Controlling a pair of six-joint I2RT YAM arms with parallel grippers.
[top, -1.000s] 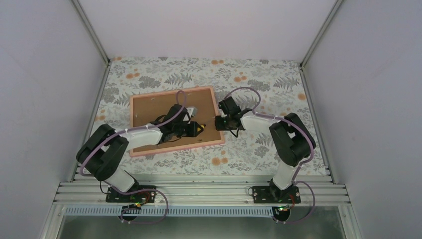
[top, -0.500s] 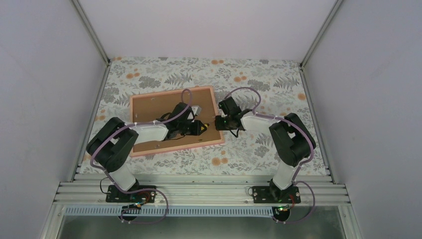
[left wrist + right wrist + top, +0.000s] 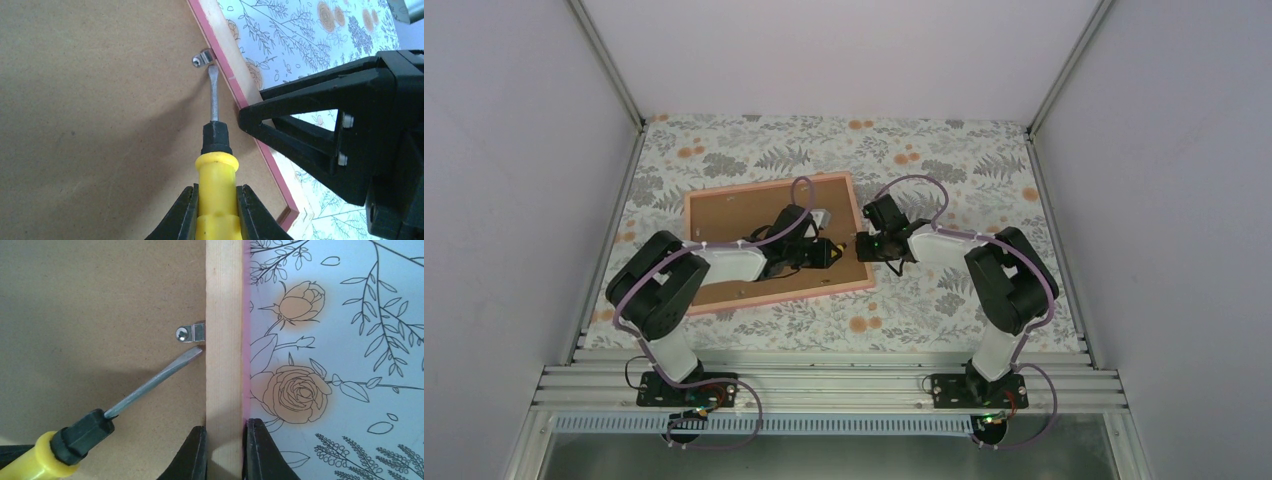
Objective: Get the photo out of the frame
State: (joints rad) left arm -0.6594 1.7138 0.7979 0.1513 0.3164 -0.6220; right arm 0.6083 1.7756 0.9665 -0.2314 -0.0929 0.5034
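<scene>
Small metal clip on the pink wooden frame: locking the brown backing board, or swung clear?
Locking: the small metal clip bridges brown backing board and frame rail.

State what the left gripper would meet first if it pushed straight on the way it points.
The screwdriver in the left gripper leads; its tip would meet the clip at the frame, seemingly almost touching now.

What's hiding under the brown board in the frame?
Nothing under it shows: the brown backing board fills the frame and hides it. On top sit a metal clip and the screwdriver tip.
</scene>
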